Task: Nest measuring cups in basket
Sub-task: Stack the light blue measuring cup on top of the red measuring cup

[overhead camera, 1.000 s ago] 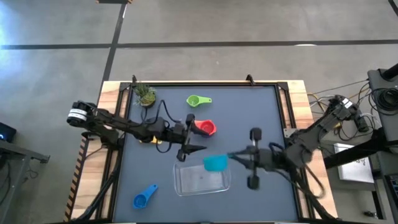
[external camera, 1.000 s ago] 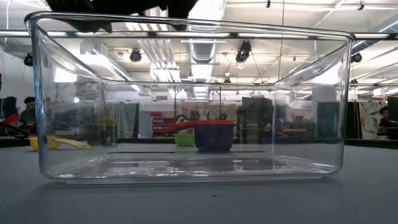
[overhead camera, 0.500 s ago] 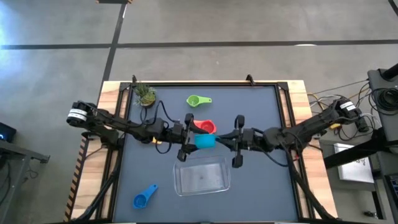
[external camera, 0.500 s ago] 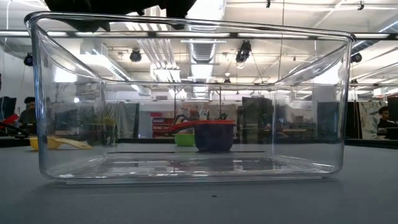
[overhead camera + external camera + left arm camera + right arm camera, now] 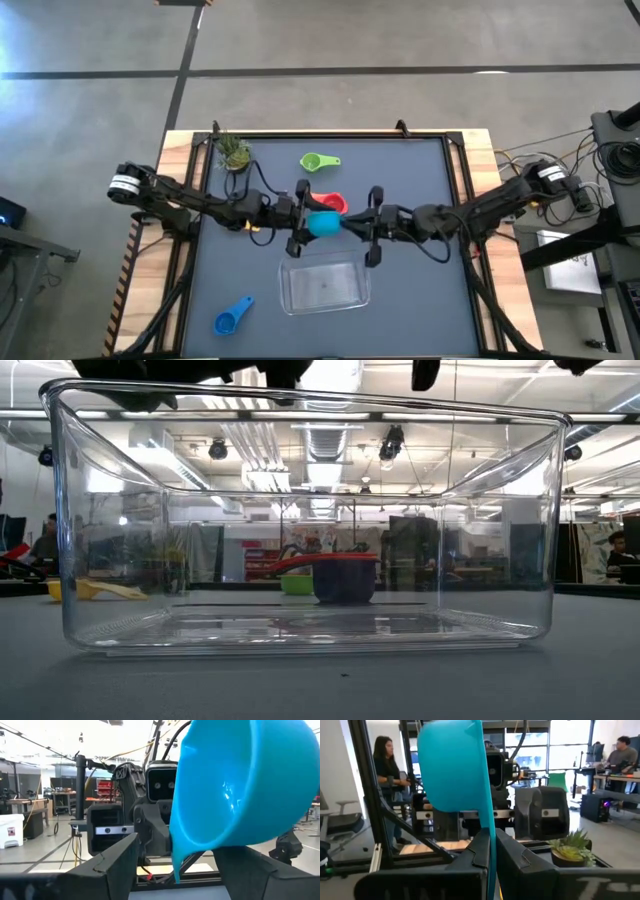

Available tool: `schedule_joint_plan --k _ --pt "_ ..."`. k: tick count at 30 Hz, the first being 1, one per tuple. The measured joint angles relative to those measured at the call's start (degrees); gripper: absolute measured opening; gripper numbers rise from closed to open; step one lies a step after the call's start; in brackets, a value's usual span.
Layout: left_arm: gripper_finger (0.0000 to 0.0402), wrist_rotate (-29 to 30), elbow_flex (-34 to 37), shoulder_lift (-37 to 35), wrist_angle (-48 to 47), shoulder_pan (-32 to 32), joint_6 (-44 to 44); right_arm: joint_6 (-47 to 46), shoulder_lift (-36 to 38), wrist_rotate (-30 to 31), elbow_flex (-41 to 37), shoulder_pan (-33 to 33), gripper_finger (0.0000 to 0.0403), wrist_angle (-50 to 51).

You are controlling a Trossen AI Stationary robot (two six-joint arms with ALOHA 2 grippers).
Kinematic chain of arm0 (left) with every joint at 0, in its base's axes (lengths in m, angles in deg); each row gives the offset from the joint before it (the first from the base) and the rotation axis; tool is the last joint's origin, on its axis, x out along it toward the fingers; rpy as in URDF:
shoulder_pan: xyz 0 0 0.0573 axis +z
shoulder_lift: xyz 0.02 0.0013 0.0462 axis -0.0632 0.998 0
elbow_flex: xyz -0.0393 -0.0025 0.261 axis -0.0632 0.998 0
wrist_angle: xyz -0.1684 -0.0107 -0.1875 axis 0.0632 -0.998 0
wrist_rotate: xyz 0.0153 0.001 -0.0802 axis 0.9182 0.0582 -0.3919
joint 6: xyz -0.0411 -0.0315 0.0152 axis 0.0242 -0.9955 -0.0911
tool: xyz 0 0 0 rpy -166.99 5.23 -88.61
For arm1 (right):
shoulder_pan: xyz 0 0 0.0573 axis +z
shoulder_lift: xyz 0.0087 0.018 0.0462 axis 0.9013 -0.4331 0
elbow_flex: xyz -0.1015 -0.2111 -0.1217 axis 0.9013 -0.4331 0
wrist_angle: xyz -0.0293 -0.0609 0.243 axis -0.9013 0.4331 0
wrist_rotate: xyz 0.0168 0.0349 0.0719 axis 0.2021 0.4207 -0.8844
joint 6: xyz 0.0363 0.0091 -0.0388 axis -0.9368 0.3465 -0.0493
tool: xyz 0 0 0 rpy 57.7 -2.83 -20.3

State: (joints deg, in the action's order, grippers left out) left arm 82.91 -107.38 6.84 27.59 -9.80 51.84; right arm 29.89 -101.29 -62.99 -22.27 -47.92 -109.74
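Five measuring cups are visible from above: a green cup (image 5: pixel 316 161), a red cup (image 5: pixel 333 204), a blue cup, a teal cup and a partly hidden yellow cup. There is one clear basket (image 5: pixel 325 287), with nothing in it, on the dark surface (image 5: pixel 420 180). The right claw (image 5: pixel 347 224) is clenched on the handle of the teal cup and holds it in the air beside the red cup, behind the basket. The left claw (image 5: pixel 312 213) is released, its fingers on both sides of the teal bowl. One potted plant (image 5: pixel 234 152) stands in the far left corner.
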Motion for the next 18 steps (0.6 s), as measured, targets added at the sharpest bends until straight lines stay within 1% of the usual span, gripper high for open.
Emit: schedule_joint_plan --k 4,7,10,14,15,18 --pt "0.0224 0.0 0.0 0.1 0.2 0.0 0.0 0.0 -1.4 -0.5 1.1 -0.6 0.0008 -0.2" --pt "0.0194 0.0 0.0 0.1 0.2 0.0 0.0 0.1 -2.1 -0.6 1.5 -0.7 0.0008 -0.1" --pt "0.0140 0.0 0.0 0.1 0.2 0.0 0.5 0.1 -2.2 -0.5 1.5 -0.6 0.0008 0.3" --pt "0.0033 0.6 0.0 0.1 0.0 -0.1 2.6 0.1 -2.5 -0.4 1.5 -0.6 0.0008 0.5" --pt "0.0017 0.7 0.0 0.1 -0.1 -0.1 2.8 0.1 -2.6 -0.4 1.5 -0.6 0.0008 0.6" --pt "0.0009 0.8 0.0 0.1 -1.0 -0.2 3.3 0.1 -2.5 0.0 1.5 -0.6 0.0009 1.9"
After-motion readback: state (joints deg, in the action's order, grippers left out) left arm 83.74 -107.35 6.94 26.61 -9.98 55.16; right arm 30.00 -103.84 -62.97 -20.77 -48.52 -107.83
